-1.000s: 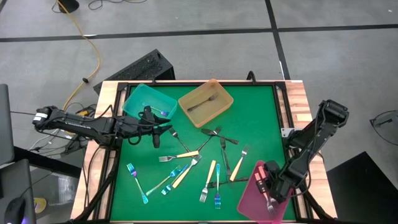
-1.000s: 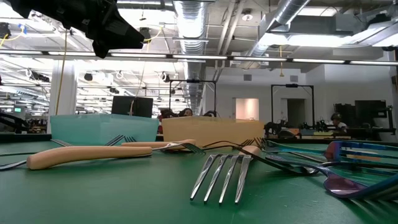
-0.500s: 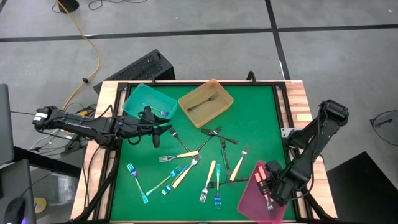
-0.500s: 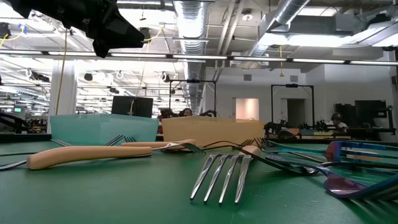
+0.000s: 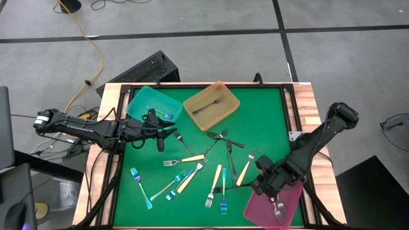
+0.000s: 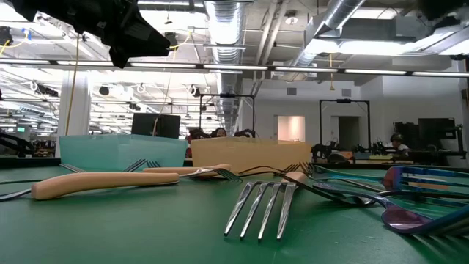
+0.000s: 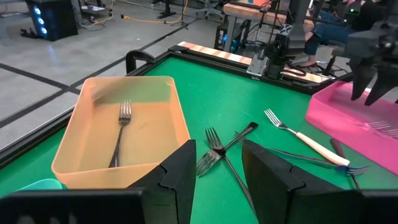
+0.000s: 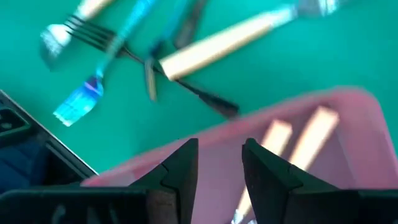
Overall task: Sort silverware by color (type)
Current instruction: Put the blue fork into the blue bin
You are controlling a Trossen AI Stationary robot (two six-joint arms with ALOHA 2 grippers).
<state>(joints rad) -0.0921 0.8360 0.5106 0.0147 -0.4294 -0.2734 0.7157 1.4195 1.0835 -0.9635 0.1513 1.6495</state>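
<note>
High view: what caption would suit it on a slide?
Forks scattered on a green table, three colored trays around, two arms reaching in.

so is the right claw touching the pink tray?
Apart. In the left wrist view the right claw hangs open above the pink tray, its fingertips clear of the tray floor.

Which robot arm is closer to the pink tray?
The right one. Its pincer hangs at the pink tray's inner edge, over the green mat. The left pincer is far across the table, beside the teal tray.
</note>
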